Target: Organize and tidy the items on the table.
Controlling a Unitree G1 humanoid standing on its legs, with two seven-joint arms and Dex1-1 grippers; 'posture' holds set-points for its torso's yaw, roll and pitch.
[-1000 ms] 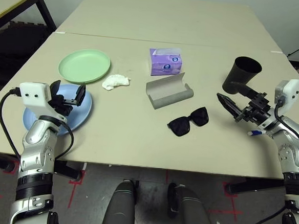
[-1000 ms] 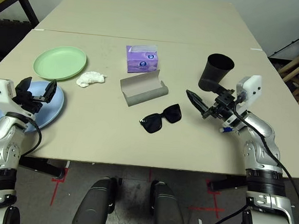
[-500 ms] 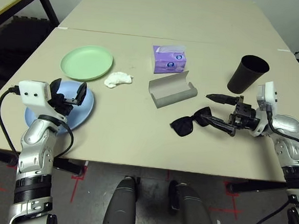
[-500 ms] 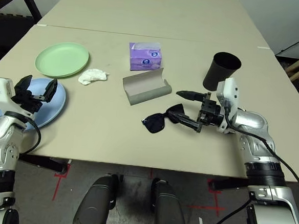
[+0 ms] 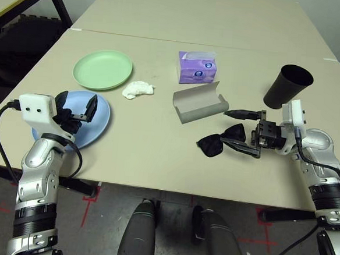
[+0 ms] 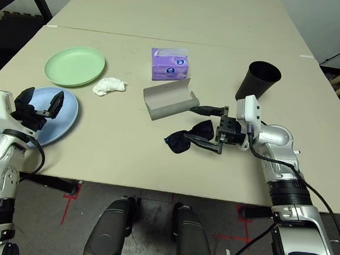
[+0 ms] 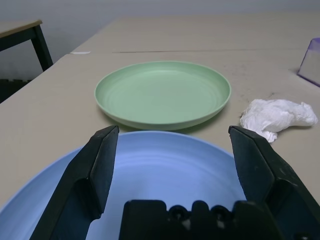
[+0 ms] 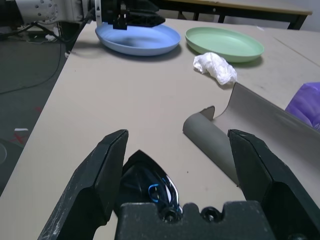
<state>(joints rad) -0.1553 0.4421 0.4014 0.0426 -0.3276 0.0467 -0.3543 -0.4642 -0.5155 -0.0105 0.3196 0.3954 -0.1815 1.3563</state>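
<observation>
The right end effector point(image 5: 238, 130) is open above the sunglasses point(image 5: 220, 140) on the bench point(image 5: 156, 156); the left end effector point(image 5: 75, 107) is open over the blue plate point(image 5: 100, 120).

Both arms reach forward, left tool point(image 5: 76, 107) and right tool point(image 5: 240, 131) spread wide.
</observation>
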